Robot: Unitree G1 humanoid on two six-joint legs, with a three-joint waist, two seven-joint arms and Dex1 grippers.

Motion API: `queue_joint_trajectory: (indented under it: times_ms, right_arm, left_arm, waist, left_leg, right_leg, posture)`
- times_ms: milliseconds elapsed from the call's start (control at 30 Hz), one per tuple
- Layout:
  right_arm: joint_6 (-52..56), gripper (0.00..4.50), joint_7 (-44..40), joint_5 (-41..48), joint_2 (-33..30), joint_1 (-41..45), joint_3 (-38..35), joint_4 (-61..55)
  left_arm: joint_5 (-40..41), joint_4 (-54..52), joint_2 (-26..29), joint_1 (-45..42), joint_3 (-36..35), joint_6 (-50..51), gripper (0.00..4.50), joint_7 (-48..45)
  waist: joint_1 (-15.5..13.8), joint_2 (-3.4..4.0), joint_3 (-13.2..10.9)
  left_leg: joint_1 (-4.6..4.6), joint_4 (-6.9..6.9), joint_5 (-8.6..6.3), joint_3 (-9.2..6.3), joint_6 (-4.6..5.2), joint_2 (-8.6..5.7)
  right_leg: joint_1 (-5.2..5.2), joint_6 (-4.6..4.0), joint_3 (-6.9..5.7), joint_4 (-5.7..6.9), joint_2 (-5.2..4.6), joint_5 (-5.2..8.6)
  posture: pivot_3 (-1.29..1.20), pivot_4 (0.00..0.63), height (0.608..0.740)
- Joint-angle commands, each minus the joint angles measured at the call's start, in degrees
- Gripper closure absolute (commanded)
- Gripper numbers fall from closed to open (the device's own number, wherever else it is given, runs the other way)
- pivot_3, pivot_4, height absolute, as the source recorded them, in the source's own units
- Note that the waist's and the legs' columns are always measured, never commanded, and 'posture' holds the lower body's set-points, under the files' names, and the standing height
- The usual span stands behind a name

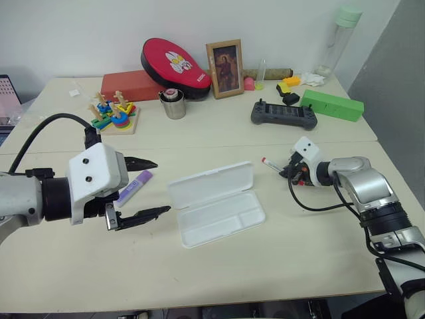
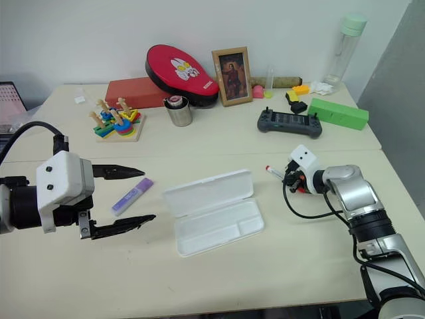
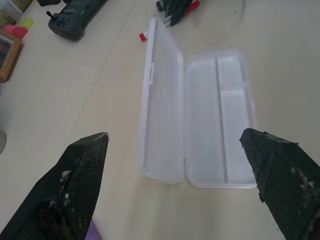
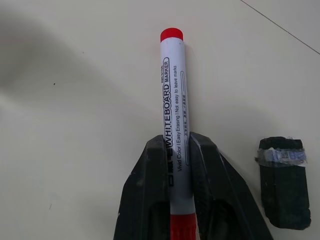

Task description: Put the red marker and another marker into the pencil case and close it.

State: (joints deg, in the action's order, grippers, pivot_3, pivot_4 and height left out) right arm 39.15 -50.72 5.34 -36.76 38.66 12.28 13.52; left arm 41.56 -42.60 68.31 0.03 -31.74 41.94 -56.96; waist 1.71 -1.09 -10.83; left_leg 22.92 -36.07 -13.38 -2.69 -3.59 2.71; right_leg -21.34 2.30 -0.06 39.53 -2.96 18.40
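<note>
Left gripper was nearest the head camera, hanging above the worktop with jaws spread wide and nothing between them. Purple highlighter lay on the worktop just behind and below it, untouched.

Pencil case lay open and flat mid-worktop, lid folded back toward the far side, ribbed tray up and empty. Clear drop zone.

Right gripper sat well right of the case, jaws pinched onto the red marker low on the barrel near the cap, bare red end poking out ahead toward the case. In the wrist view the marker looked to rest on the worktop, so probably not lifted yet.

Step in hand, as I read it: secure the pick, then carry to the tray.
- Grip was off the marker's middle, so it could droop or pivot. Confirm a firm squeeze before lifting.
- Lift straight up first.
- Turn the marker parallel to the tray's long compartment, lower close, then release.
- Keep clear of the lid edge; that light case would slide if nudged.
</note>
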Motion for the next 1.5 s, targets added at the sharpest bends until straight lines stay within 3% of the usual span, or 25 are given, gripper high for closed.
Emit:
queue_joint_trajectory:
  times_ms: [33, 100, 267, 467, 600, 700, 833, 1433, 1500]
  right_arm:
    - [-0.9, 4.26, -5.1, 1.8, -4.3, -1.2, -1.4, -7.8]
    - [-0.5, 4.26, -11.8, 5.1, -8.8, -2.4, -1.8, -15.3]
    - [-3.9, 4.26, -19.3, 6.7, -16.3, -4.9, -1.2, -22.3]
    - [-4.5, 4.26, -24.9, 10.8, -17.9, -5.0, -0.6, -30.4]
    - [-6.6, 4.26, -23.1, 9.9, -13.5, -3.6, 2.2, -32.7]
    - [-9.8, 4.26, -21.6, 9.0, -6.2, -1.4, 6.7, -33.2]
    - [-16.1, 4.26, -19.7, 3.8, -1.4, -0.4, 11.5, -28.7]
    - [-25.8, 4.26, -19.1, -4.2, 7.2, 2.2, 16.2, -13.1]
    - [-26.4, 3.55, -18.7, -5.1, 7.8, 2.7, 16.2, -12.1]
  left_arm:
    - [-0.3, 0.4, -0.1, -0.8, -0.5, -0.4, 0.0, 0.3]
    - [-0.6, 0.7, -0.2, -0.8, -0.3, -0.5, 0.0, 0.3]
    - [-1.3, 1.6, -0.4, -1.0, 0.6, -1.1, 0.0, 0.3]
    - [-2.4, 2.9, -0.5, -1.7, 2.0, -2.3, 0.0, -0.1]
    - [-2.9, 3.5, -0.5, -2.2, 2.7, -3.2, 0.0, -0.3]
    - [-3.0, 4.6, 0.1, -3.0, 2.8, -3.1, 0.0, -0.7]
    - [-4.3, 5.2, -1.0, -1.6, 2.9, -3.5, 0.0, -0.3]
    - [-5.0, 4.2, -1.7, -0.5, 2.5, -3.2, 0.0, 0.4]
    - [-5.0, 4.4, -1.7, -0.7, 2.5, -3.2, 0.0, 0.4]
  waist:
    - [-0.1, 0.02, 0.0]
    - [-0.2, 0.1, -0.1]
    - [0.0, 0.12, -0.1]
    - [0.2, 0.13, -0.1]
    - [0.0, 0.11, -0.1]
    - [0.3, 0.1, -0.1]
    - [0.1, 0.1, -0.1]
    - [0.0, 0.04, -0.1]
    - [0.0, 0.04, -0.1]
  left_leg:
    - [0.01, 0.0, 0.0, 0.0, 0.0, 0.0]
    - [0.04, 0.01, 0.0, 0.0, 0.0, 0.0]
    - [0.0, 0.02, 0.0, 0.0, 0.01, 0.01]
    - [-0.02, 0.0, 0.0, 0.02, 0.01, 0.01]
    - [-0.01, -0.02, 0.0, 0.02, 0.0, 0.01]
    - [-0.05, -0.02, 0.0, 0.03, 0.0, 0.02]
    - [-0.05, -0.01, 0.03, -0.04, -0.04, 0.06]
    - [-0.06, -0.06, 0.05, -0.02, -0.09, 0.07]
    - [-0.06, -0.06, 0.05, -0.02, -0.09, 0.07]
  right_leg:
    - [0.0, 0.0, 0.0, 0.0, 0.0, 0.0]
    - [-0.02, 0.0, 0.0, -0.02, 0.0, 0.0]
    - [-0.01, 0.01, 0.0, -0.05, 0.02, 0.01]
    - [-0.04, 0.01, 0.06, 0.04, 0.03, 0.01]
    - [-0.02, 0.01, 0.06, 0.02, 0.03, 0.01]
    - [-0.05, 0.01, 0.1, 0.09, 0.05, 0.0]
    - [-0.09, 0.01, 0.11, 0.18, 0.14, 0.01]
    - [-0.1, 0.0, 0.11, 0.3, 0.13, 0.01]
    - [-0.1, 0.0, 0.1, 0.3, 0.13, 0.01]
  posture:
    - [0.0, 0.15, 0.74]
    - [0.0, 0.15, 0.74]
    - [0.0, 0.15, 0.74]
    - [0.0, 0.15, 0.74]
    - [0.0, 0.15, 0.74]
    - [0.0, 0.15, 0.74]
    - [0.0, 0.15, 0.74]
    - [0.0, 0.15, 0.74]
    - [0.0, 0.15, 0.74]
